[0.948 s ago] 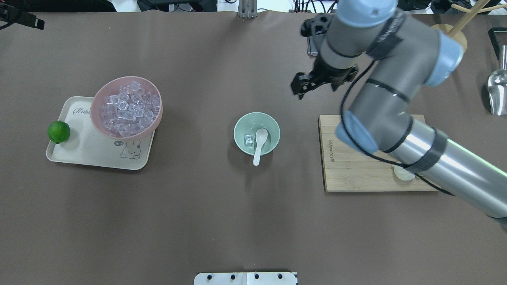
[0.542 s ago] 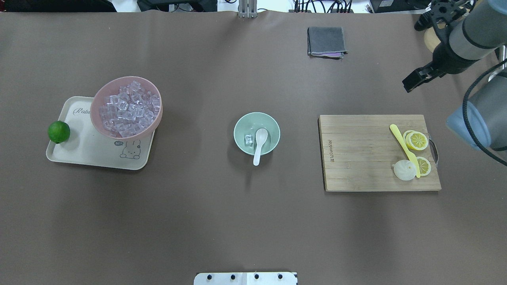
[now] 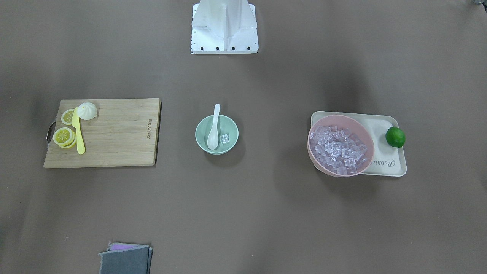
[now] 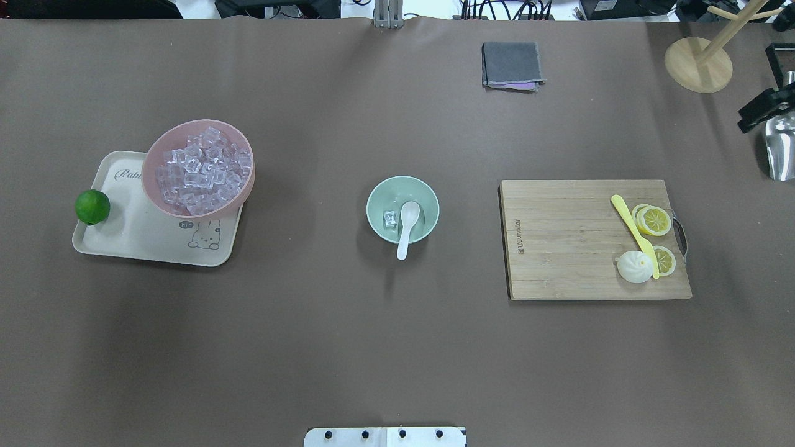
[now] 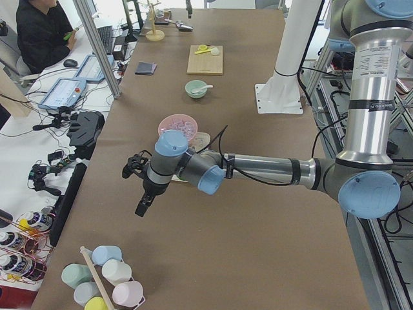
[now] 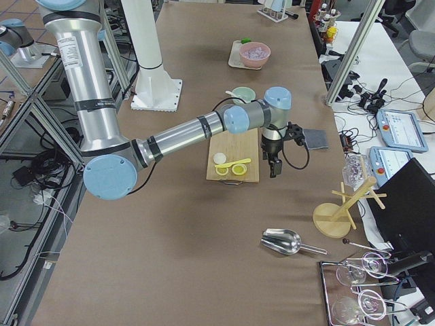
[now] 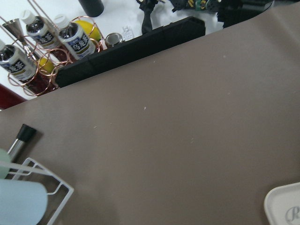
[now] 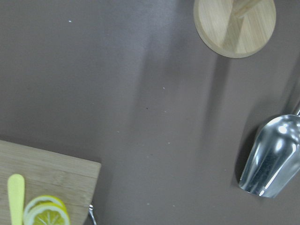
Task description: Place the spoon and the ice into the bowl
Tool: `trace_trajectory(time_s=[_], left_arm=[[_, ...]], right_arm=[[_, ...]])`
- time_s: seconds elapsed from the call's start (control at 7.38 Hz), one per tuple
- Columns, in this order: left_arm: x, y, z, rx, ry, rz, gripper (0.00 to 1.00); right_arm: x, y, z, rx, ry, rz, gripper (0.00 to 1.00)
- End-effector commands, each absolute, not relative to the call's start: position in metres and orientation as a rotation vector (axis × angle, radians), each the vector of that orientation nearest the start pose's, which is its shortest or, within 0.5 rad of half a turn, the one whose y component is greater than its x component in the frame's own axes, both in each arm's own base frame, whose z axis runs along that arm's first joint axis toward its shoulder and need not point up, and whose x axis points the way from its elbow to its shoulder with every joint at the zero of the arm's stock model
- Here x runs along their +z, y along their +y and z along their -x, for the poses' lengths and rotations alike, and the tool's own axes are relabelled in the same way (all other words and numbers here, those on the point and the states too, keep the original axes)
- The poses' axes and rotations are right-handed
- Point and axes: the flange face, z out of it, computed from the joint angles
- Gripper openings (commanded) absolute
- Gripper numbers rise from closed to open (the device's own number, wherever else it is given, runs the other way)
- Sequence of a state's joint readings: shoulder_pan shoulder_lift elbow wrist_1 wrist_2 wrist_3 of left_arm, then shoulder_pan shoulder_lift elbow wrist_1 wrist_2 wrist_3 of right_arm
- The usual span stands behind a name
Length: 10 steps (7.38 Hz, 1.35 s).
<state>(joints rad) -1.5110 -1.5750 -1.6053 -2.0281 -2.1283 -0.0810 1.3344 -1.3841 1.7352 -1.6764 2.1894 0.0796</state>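
Observation:
The mint-green bowl (image 4: 374, 197) stands at the table's middle, also in the front-facing view (image 3: 199, 133). The white spoon (image 4: 407, 223) lies with its scoop inside the bowl and its handle over the rim (image 3: 214, 131). One clear ice cube (image 4: 390, 218) lies in the bowl beside the scoop (image 3: 225, 139). My right gripper (image 4: 761, 112) shows only partly at the overhead view's right edge, far from the bowl; I cannot tell if it is open. My left gripper (image 5: 140, 208) hangs over the table's far left end; I cannot tell its state.
A pink bowl (image 4: 149, 167) full of ice cubes sits on a cream tray (image 4: 136, 239) with a lime (image 4: 92, 207). A cutting board (image 4: 559, 248) holds a yellow knife (image 4: 633, 233) and lemon slices. A grey cloth (image 4: 510, 64), a metal scoop (image 4: 781, 146) and a wooden stand (image 4: 697, 64) lie beyond.
My right arm has swung from above the cutting board out to the right edge of the overhead view, uncovering the board. The bowl, spoon and ice cube have not moved.

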Motion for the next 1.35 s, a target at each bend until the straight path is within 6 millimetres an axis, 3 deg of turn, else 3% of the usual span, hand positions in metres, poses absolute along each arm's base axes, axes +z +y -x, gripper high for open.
trace_trajectory(time_s=[0.0,0.14,0.27,0.54,0.68,0.81,1.22], left_arm=[[0.609,-0.513,0.047,0.097,0.732,-0.325,0.98],[0.608,-0.511,0.046,0.086,0.78,-0.283,0.98],[0.596,-0.51,0.046,0.089,0.783,-0.299,0.98],[0.559,-0.505,0.045,-0.037,0.811,-0.242,0.98],[0.56,-0.503,0.048,-0.05,0.812,-0.224,0.98],[0.579,-0.49,0.051,-0.069,0.81,-0.19,0.98],[0.606,-0.468,0.059,-0.077,0.805,-0.165,0.98]], right_arm=[[0.583,-0.538,-0.033,-0.255,-0.689,-0.11,1.0],[0.614,-0.516,-0.055,-0.199,-0.7,-0.069,1.0],[0.63,-0.501,-0.067,-0.17,-0.709,-0.051,1.0],[0.656,-0.488,-0.069,-0.147,-0.718,-0.001,1.0],[0.657,-0.487,-0.069,-0.142,-0.72,0.002,1.0],[0.646,-0.493,-0.068,-0.133,-0.732,-0.006,1.0],[0.634,-0.495,-0.065,-0.066,-0.76,-0.001,1.0]])
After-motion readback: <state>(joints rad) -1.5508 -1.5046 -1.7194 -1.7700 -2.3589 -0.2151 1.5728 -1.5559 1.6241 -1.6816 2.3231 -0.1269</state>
